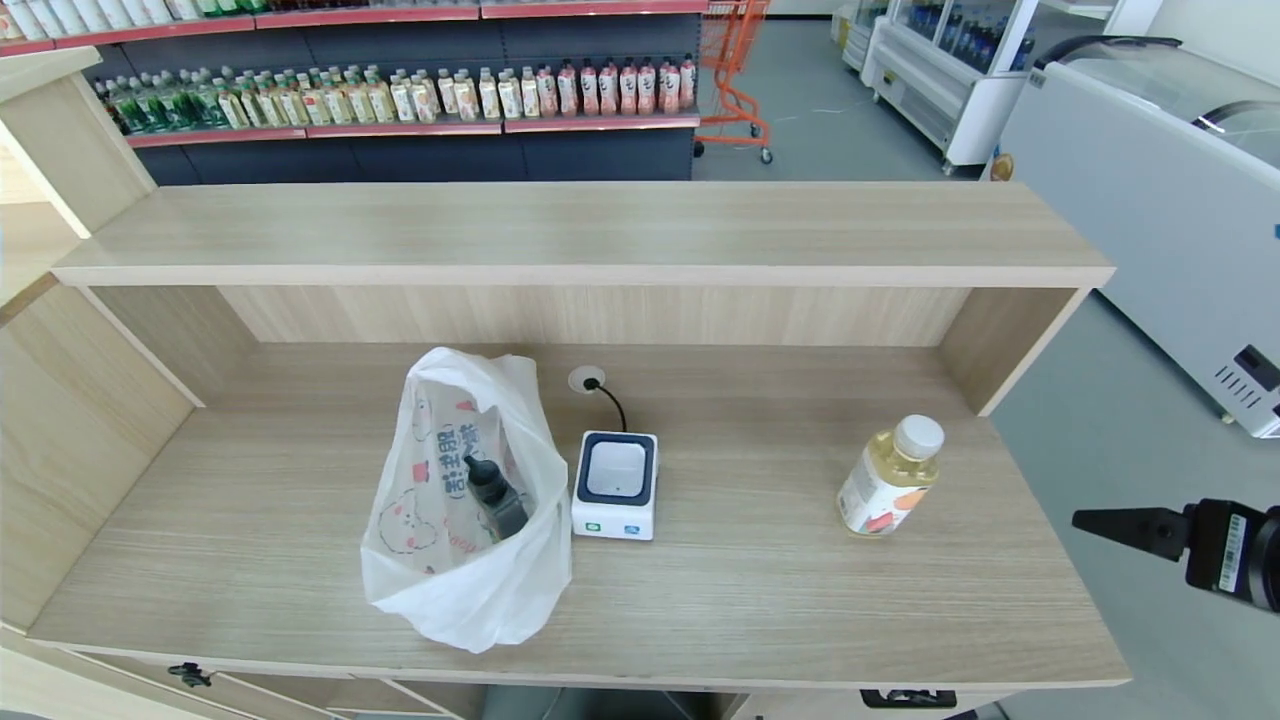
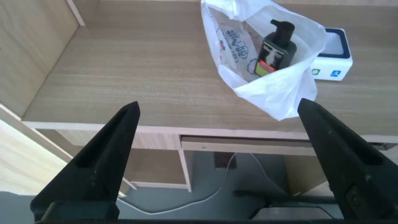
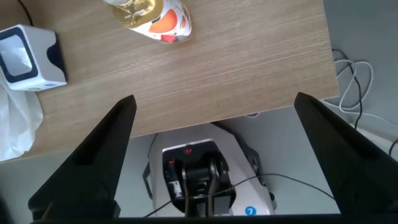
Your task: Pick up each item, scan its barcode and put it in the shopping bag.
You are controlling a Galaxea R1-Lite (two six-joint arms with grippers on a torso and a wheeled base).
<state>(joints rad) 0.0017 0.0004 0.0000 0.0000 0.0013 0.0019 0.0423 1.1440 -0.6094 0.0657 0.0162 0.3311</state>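
A white plastic shopping bag (image 1: 440,580) stands open on the wooden counter (image 1: 760,580), left of centre, with a dark pump bottle (image 1: 497,497) inside it. Just right of the bag sits the white barcode scanner (image 1: 615,486), window facing up. A bottle of yellow drink (image 1: 890,478) with a white cap stands alone at the counter's right. My right gripper (image 1: 1085,522) hovers open off the counter's right front corner, short of that bottle (image 3: 152,15). My left gripper (image 2: 217,162) hangs open out past the front edge, with the bag (image 2: 273,87) ahead of it.
A raised shelf (image 1: 580,235) and side walls box in the counter's back and sides. The scanner's black cable (image 1: 610,400) runs to a hole behind it. Drawers sit under the front edge. A freezer (image 1: 1160,220) stands to the right.
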